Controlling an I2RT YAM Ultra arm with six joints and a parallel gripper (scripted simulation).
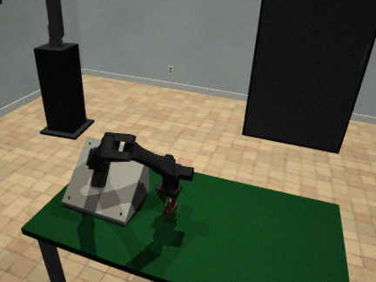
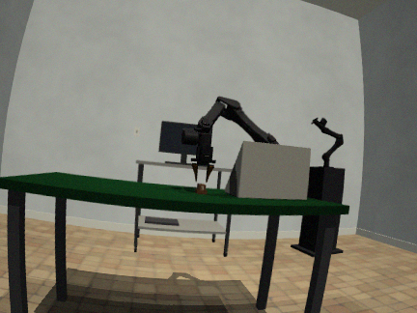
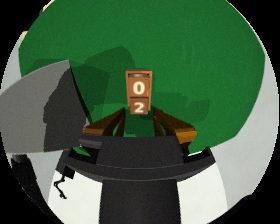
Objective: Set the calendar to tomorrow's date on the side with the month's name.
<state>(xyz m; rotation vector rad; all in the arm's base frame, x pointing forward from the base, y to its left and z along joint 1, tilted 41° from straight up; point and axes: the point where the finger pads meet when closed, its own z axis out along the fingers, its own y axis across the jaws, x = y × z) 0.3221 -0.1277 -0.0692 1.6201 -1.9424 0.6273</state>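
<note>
From the top and exterior views the calendar (image 1: pixel 170 207) was only a small brown block on the green worktop (image 1: pixel 261 233), just beside the arm's grey sloped base (image 1: pixel 126 198); its tray and cubes could not be told apart there. The wrist view showed it best: a brown tray (image 3: pixel 138 73) standing on the worktop with two cubes inside it, one reading 0 (image 3: pixel 139 87) and the other reading 2 (image 3: pixel 139 106), the 0 nearer the camera and the 2 farther. No month name could be made out, and both ends of the tray were in view. The jaws hung above the calendar, pointing down, roughly half open, their brown fingers apart on either side of the far cube in the wrist view and holding nothing. In the exterior view the fingertips stood just above the block, not touching it
</note>
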